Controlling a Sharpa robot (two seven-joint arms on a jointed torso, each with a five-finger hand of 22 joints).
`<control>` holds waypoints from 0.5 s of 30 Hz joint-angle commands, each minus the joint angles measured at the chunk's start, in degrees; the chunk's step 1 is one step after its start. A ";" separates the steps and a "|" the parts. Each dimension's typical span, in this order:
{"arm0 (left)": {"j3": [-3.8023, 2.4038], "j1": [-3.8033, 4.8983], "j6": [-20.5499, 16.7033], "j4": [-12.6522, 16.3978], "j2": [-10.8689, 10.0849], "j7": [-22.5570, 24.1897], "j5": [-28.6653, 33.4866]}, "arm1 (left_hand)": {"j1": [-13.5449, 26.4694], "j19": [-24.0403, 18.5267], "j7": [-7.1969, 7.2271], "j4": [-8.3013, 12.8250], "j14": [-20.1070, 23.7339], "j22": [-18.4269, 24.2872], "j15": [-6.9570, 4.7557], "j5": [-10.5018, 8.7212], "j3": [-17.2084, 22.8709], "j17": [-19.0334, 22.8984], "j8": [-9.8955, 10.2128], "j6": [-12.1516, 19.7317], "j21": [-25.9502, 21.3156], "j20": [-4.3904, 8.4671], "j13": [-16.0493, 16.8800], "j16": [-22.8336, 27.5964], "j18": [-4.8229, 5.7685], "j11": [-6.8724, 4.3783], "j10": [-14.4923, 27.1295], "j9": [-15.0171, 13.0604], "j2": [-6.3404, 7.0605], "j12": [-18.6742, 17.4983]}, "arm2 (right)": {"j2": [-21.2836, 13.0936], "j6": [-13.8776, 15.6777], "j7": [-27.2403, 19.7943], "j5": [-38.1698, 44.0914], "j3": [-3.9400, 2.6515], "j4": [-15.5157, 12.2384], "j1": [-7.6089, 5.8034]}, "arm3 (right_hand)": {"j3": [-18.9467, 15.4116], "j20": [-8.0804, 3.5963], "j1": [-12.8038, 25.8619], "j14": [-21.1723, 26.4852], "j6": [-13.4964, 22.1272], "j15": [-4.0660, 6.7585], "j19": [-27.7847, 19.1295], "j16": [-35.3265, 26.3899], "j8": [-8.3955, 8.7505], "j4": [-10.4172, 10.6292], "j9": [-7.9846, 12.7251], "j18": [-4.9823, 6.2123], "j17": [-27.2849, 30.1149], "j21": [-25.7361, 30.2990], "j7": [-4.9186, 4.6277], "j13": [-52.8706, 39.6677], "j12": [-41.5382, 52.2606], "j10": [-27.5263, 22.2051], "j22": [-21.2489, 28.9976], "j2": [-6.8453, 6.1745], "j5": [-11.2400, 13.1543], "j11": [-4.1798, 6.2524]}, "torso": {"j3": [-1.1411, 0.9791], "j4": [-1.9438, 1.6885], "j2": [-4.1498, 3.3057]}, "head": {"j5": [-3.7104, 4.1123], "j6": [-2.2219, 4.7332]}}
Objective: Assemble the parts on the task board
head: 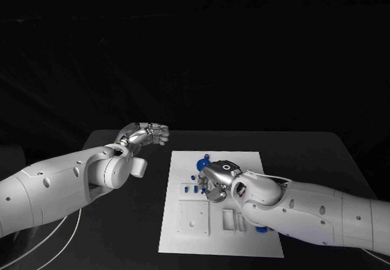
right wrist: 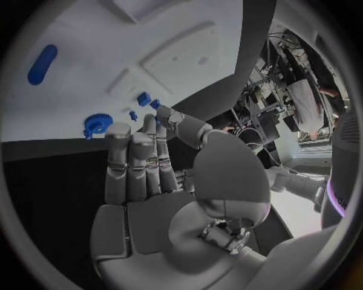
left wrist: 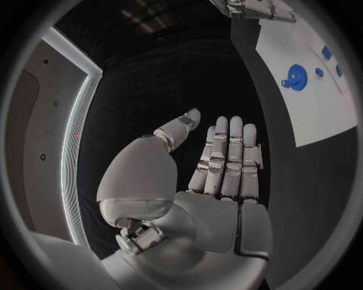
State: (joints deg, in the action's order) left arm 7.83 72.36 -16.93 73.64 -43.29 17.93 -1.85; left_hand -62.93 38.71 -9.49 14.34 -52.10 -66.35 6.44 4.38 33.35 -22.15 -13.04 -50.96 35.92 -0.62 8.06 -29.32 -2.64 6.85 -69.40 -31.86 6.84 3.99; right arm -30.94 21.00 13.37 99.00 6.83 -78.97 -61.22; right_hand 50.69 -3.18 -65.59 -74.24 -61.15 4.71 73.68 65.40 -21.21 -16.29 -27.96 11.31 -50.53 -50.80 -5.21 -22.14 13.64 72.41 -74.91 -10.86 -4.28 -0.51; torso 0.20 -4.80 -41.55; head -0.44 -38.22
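The right hand [right wrist: 151, 181] is seen from behind with its fingers [right wrist: 140, 157] held straight and close together and its thumb [right wrist: 185, 127] set a little apart; a small blue piece is held between thumb and fingertips. Beyond the fingertips the white board [right wrist: 91, 66] is spread over the black table [right wrist: 45, 181]. A round blue gear [right wrist: 97, 124] lies near the board's edge, just beside the fingertips. Three small blue pieces [right wrist: 144, 98] sit close together by a raised white block, and what may be a long blue peg [right wrist: 42, 63] lies well apart from them.
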 commanded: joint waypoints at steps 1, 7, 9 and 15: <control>-0.06 0.13 -0.03 0.10 0.28 0.44 0.36 | 0.00 0.08 -0.02 0.00 0.29 -0.04 0.29 -0.11 -0.36 -0.09 -0.27 0.28 -0.22 -0.34 -0.05 0.37 -1.20 -0.11 0.12 0.05 -0.48 0.15 | 0.33 -1.58 -0.36 3.09 0.58 -0.02 0.25 | 0.25 -0.36 0.22 0.10 -0.22 0.41 0.10 -0.10 -0.22 -0.16 -0.10 3.69 0.10 -0.33 -0.16 0.05 -0.12 2.32 -1.19 0.26 -0.34 -0.72 | -0.01 -0.01 -0.01 | -0.75 -0.63; -0.06 0.15 0.13 0.12 0.54 0.40 0.36 | -0.03 0.10 -0.01 0.00 0.30 -0.04 0.29 -0.11 -0.36 -0.12 -0.29 0.28 -0.24 -0.34 -0.06 0.42 -1.21 -0.12 0.11 0.06 -0.46 0.15 | 0.68 -1.92 0.02 4.02 1.18 -0.21 0.96 | 0.24 -0.37 0.23 0.10 -0.20 0.41 0.11 -0.11 -0.21 -0.18 -0.12 3.69 0.10 -0.35 -0.17 0.01 -0.14 2.30 -1.18 0.30 -0.33 -0.72 | 0.00 0.08 0.01 | -1.52 -1.30; -0.06 0.15 0.18 0.14 0.57 0.40 0.36 | -0.03 0.10 -0.01 0.00 0.30 -0.04 0.29 -0.11 -0.36 -0.12 -0.29 0.28 -0.25 -0.34 -0.06 0.43 -1.21 -0.13 0.11 0.07 -0.46 0.15 | 0.77 -2.09 0.04 4.17 1.46 -0.39 1.18 | 0.24 -0.38 0.22 0.10 -0.20 0.41 0.11 -0.11 -0.21 -0.19 -0.13 3.69 0.10 -0.36 -0.17 0.00 -0.15 2.30 -1.18 0.31 -0.33 -0.72 | 0.01 0.07 0.00 | -1.66 -1.41; -0.06 0.15 0.22 0.15 0.65 0.37 0.36 | -0.06 0.11 -0.01 -0.01 0.31 -0.05 0.29 -0.10 -0.34 -0.15 -0.30 0.29 -0.27 -0.34 -0.06 0.46 -1.22 -0.13 0.11 0.07 -0.46 0.15 | 0.99 -2.07 0.14 4.75 1.88 -0.56 1.89 | 0.23 -0.39 0.22 0.09 -0.20 0.41 0.11 -0.11 -0.20 -0.21 -0.14 3.69 0.10 -0.37 -0.17 -0.03 -0.16 2.29 -1.18 0.32 -0.32 -0.72 | -0.02 0.05 0.00 | -2.22 -1.70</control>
State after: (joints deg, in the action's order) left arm 7.82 72.40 -16.91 73.67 -42.77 17.92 -1.80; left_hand -62.93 38.71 -9.50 14.34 -52.10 -66.34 6.44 4.38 33.35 -22.21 -13.04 -50.96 35.92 -0.62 8.07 -29.10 -3.40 6.85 -69.40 -31.86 6.84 3.99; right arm -30.02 19.89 13.49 102.06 8.71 -79.44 -59.42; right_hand 50.68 -3.17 -65.60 -74.26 -61.05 4.69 73.67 65.40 -21.10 -16.29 -28.09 11.31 -50.49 -50.80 -5.10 -22.12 13.64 72.41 -74.91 -10.87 -4.28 -0.51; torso 0.20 -4.76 -41.56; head -2.36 -39.78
